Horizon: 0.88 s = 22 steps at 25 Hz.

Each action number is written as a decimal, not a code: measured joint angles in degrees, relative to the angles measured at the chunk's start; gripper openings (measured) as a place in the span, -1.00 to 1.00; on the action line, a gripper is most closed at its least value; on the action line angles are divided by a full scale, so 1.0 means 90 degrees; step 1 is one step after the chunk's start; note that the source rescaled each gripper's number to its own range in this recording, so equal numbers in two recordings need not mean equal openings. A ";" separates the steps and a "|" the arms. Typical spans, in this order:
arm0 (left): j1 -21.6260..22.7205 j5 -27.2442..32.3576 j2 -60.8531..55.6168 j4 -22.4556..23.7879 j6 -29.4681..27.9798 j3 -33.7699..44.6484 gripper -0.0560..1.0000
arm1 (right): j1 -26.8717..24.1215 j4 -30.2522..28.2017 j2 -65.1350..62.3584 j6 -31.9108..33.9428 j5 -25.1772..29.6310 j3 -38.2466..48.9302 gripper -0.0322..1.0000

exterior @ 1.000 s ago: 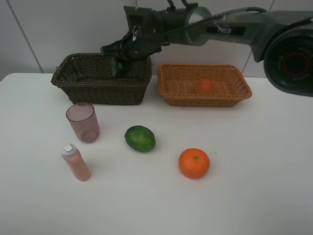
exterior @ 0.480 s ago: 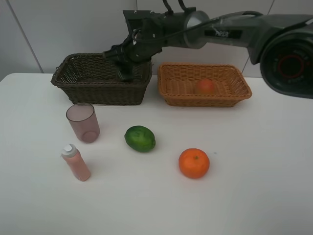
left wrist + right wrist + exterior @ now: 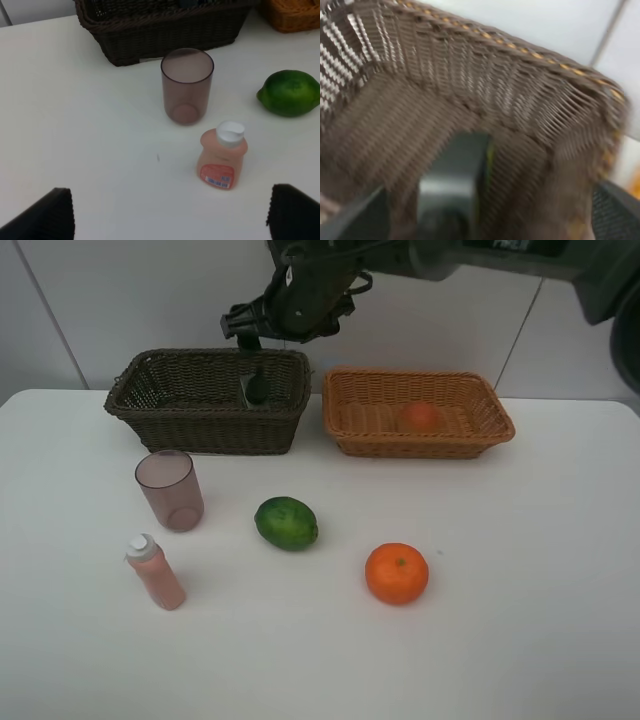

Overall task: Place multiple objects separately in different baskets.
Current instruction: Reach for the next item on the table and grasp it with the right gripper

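My right gripper hangs open and empty above the dark brown basket. The dark grey bottle lies inside that basket near its right end; the right wrist view shows it below the open gripper. The peach lies in the tan basket. The lime, orange, mauve cup and pink bottle stand on the table. My left gripper is open, high over the table in front of the pink bottle and cup.
The white table ends at a wall just behind the baskets. The right arm stretches across the top from the right. The left wrist view also shows the lime and the dark basket's front wall.
My right gripper lowered the dark grey bottle into the dark brown basket, let it go, and rose above the rim. Everything else is where it was.
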 joint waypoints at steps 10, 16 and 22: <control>0.0000 0.0000 0.0000 0.0000 0.0000 0.0000 1.00 | 0.0219 -0.0176 -0.0849 -0.0473 0.2907 0.0254 0.61; 0.0000 0.0000 0.0000 0.0000 0.0000 0.0000 1.00 | 0.0239 0.0172 -0.1754 -0.1179 0.2331 0.2161 0.61; 0.0000 0.0000 0.0000 0.0000 0.0000 0.0000 1.00 | 0.0526 0.0495 -0.2479 -0.2727 0.1072 0.3995 0.57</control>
